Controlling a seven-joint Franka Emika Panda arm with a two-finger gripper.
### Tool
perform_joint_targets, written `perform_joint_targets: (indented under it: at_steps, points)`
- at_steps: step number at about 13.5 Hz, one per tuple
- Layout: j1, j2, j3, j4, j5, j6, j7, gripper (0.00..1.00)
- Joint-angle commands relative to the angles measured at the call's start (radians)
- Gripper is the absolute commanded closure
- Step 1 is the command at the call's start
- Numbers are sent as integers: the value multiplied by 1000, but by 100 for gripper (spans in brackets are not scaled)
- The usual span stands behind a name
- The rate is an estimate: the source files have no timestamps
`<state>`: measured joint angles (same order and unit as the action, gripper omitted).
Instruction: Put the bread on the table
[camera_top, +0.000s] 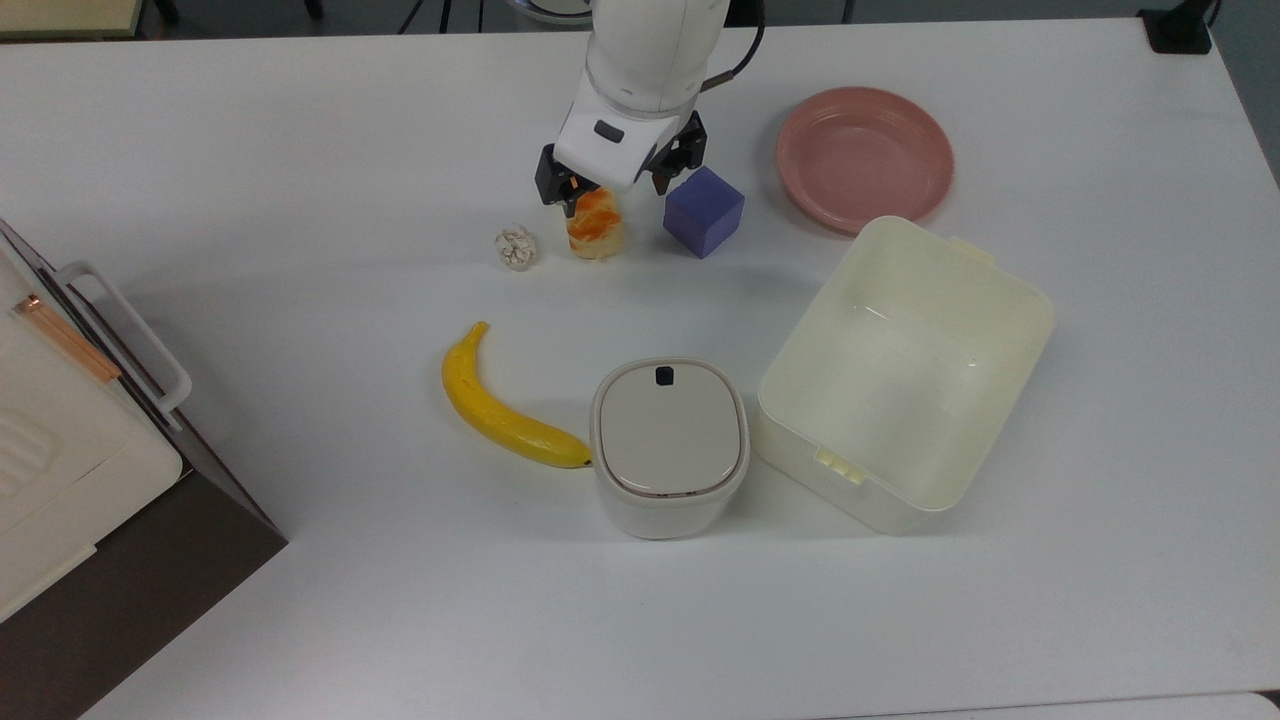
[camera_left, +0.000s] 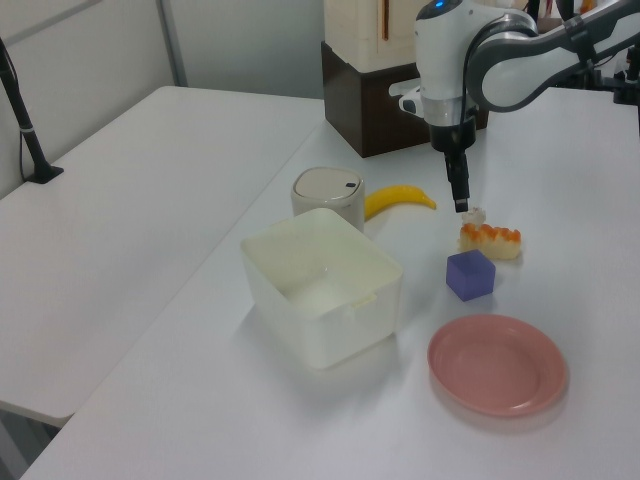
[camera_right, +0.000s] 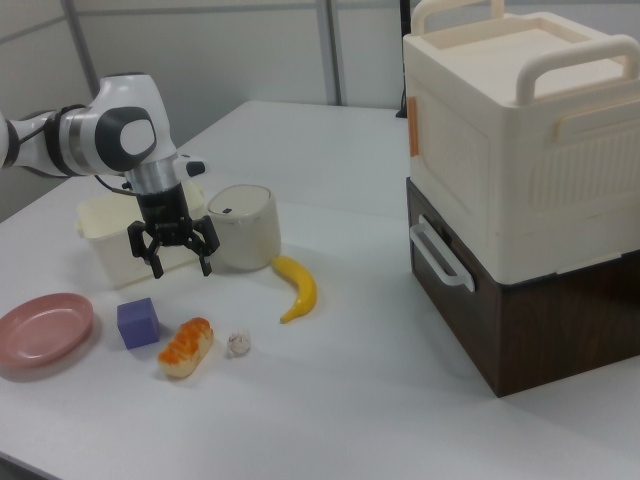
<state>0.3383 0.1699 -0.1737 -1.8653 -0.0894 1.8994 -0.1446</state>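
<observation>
The bread (camera_top: 595, 225) lies on its own on the white table (camera_top: 300, 150), between the purple cube (camera_top: 703, 211) and the little whitish knobbly ball (camera_top: 516, 248). In the right view the bread (camera_right: 186, 346) rests flat, orange-brown top up, with my gripper (camera_right: 172, 255) open a short way above it, fingers spread wide and holding nothing. In the left view my gripper (camera_left: 460, 205) hangs just above and beside the bread (camera_left: 490, 240). From the top view my gripper (camera_top: 612, 175) covers the bun's far end.
A pink plate (camera_top: 865, 158) sits at the top view's right, with a cream tub (camera_top: 1040, 300) below it. A lidded white canister (camera_top: 668, 445) and a yellow banana (camera_top: 500, 405) lie nearer the front. A cream box on a brown cabinet (camera_top: 60, 430) stands at the top view's left.
</observation>
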Motion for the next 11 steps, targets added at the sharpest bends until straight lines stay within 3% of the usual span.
perform_joint_targets:
  at_steps: [1, 3, 4, 8, 11]
  points:
    - [5, -29, -35, 32, 0, -43, 27, 0]
    - [-28, -44, -37, 96, 7, -129, 25, 0]
    - [-92, -64, -18, 133, 22, -155, 31, 0]
    - [-292, -84, 103, 212, 51, -148, 175, 0]
    - [-352, -99, 112, 222, 77, -157, 181, 0]
